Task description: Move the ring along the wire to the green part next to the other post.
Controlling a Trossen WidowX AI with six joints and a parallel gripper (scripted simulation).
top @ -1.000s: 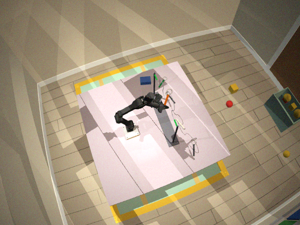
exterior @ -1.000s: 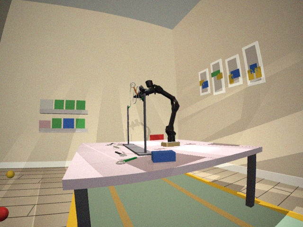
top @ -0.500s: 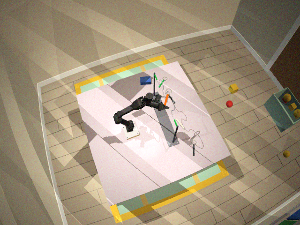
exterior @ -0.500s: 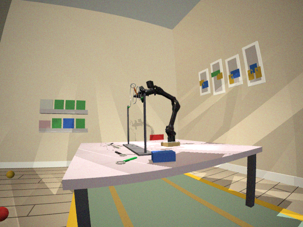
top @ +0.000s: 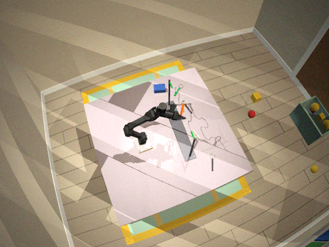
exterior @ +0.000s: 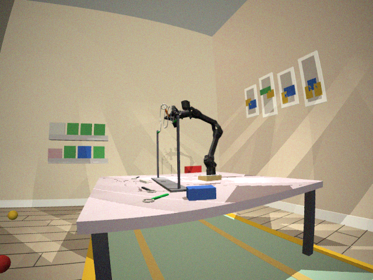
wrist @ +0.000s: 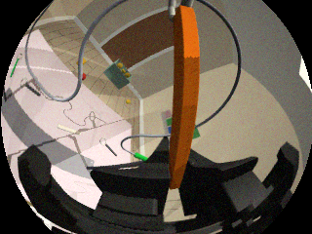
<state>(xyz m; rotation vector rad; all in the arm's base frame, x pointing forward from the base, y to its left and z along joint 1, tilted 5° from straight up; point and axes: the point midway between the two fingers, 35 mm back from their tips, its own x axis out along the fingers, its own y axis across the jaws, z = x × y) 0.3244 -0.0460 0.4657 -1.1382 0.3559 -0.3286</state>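
My gripper (top: pixel 181 115) (exterior: pixel 169 113) (wrist: pixel 168 139) is shut on the lower end of the orange handle (top: pixel 182 108) (wrist: pixel 183 97), high above the table. The tall near post (top: pixel 169 92) (exterior: pixel 178 150) carries a green wire end (top: pixel 170 84) (exterior: pixel 174 121) just beside my gripper. The other post (top: pixel 192 147) (exterior: pixel 157 156) carries its green end (top: pixel 192 134) (exterior: pixel 157 131) farther off. I cannot tell whether ring and wire touch.
The posts stand on a grey base plate (top: pixel 179 133) (exterior: pixel 168 184). A blue block (top: pixel 159 88) (exterior: pixel 200 192), a green-handled ring (top: pixel 177 91) (exterior: pixel 158 196), dark-handled rings (top: pixel 212 162) (exterior: pixel 148 188) and a white-handled one (top: pixel 197 135) lie on the table. A red block (exterior: pixel 192 168) sits behind the arm's base.
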